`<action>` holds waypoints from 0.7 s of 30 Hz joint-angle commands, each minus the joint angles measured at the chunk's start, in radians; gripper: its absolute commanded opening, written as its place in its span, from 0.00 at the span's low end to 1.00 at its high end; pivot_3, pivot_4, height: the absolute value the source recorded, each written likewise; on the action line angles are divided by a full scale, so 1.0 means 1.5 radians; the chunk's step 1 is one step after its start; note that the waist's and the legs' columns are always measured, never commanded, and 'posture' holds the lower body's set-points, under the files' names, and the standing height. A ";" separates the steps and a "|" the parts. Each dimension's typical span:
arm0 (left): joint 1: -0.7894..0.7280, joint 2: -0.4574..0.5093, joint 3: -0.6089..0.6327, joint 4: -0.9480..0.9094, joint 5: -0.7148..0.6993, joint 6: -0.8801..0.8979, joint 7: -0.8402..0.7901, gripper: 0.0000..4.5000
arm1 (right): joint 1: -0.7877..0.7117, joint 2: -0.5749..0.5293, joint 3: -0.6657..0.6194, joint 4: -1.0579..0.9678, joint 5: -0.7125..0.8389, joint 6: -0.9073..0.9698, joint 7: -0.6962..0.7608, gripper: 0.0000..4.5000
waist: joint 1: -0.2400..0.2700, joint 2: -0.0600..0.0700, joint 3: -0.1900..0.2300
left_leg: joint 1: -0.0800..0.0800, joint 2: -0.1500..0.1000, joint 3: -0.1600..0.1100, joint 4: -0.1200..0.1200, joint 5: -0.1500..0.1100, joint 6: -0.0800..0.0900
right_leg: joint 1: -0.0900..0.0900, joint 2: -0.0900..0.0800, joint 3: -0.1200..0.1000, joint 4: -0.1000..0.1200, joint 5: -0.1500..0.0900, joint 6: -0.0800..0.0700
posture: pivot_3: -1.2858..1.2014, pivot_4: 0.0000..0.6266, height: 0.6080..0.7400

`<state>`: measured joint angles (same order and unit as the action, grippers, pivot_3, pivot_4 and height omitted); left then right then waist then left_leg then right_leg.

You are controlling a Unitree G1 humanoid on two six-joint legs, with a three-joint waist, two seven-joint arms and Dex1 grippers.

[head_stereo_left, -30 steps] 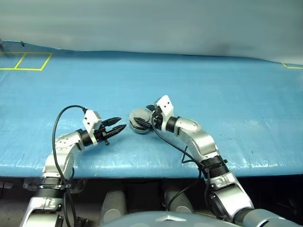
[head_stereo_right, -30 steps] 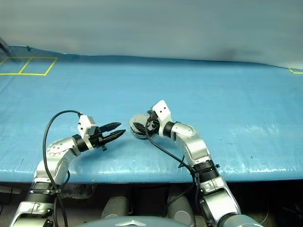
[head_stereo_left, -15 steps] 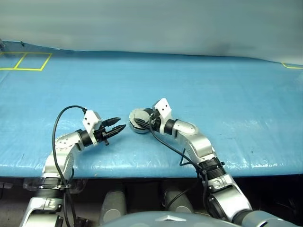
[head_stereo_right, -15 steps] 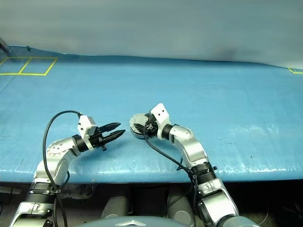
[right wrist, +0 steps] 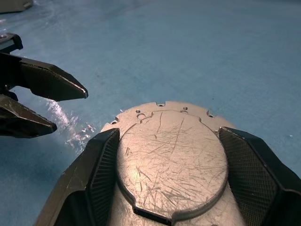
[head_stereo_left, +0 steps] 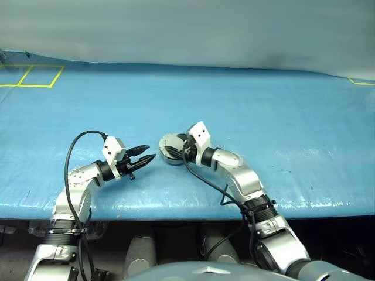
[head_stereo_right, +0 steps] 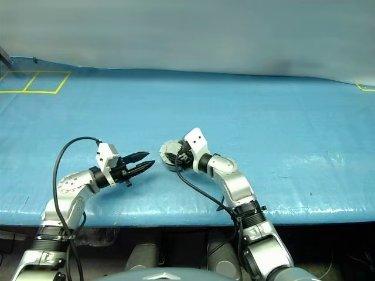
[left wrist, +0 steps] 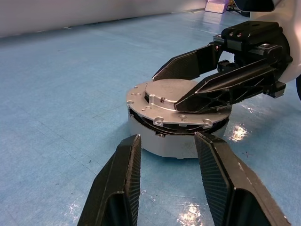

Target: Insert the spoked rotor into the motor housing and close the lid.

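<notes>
Blue table (head_stereo_left: 246, 105) — perhaps tarp-covered

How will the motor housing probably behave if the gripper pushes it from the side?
The motor housing looks squat and solid metal, so it probably slides, not tips. The lid lies flat on it, scratched bare metal, likely slippery.

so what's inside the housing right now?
Can't tell. The lid sits on the housing, slightly askew, leaving a dark gap at the seam. The right gripper has its fingers straddling the lid.
</notes>
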<state>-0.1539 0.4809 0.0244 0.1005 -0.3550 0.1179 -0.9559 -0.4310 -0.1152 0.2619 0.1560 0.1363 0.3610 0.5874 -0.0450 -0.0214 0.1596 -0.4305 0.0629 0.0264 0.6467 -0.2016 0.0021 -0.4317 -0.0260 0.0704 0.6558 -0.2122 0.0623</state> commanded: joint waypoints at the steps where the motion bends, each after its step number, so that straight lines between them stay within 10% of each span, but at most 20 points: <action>1: 0.000 0.003 0.009 -0.021 -0.001 -0.017 0.003 0.44 | -0.004 -0.007 0.012 -0.009 -0.012 -0.014 0.011 0.67 | 0.000 0.000 0.000 | 0.000 0.000 0.000 0.000 0.000 0.000 | 0.000 0.000 0.000 0.000 0.000 0.000 | 0.52 0.24 1.00; 21: 0.003 0.003 0.010 -0.030 -0.009 0.004 0.008 0.44 | -0.003 -0.012 0.032 0.064 -0.065 -0.043 -0.004 0.67 | -0.007 0.000 0.000 | 0.002 0.000 0.000 0.000 0.000 0.000 | 0.001 0.000 0.000 0.001 0.000 0.000 | 0.52 0.24 1.00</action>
<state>-0.1492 0.4809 0.0248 0.1004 -0.3564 0.1236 -0.9474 -0.4460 -0.1284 0.3026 0.2096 0.0671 0.2809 0.5995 -0.0560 -0.0217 0.1592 -0.4275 0.0630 0.0263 0.6470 -0.2016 0.0021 -0.4300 -0.0260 0.0704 0.6569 -0.2123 0.0621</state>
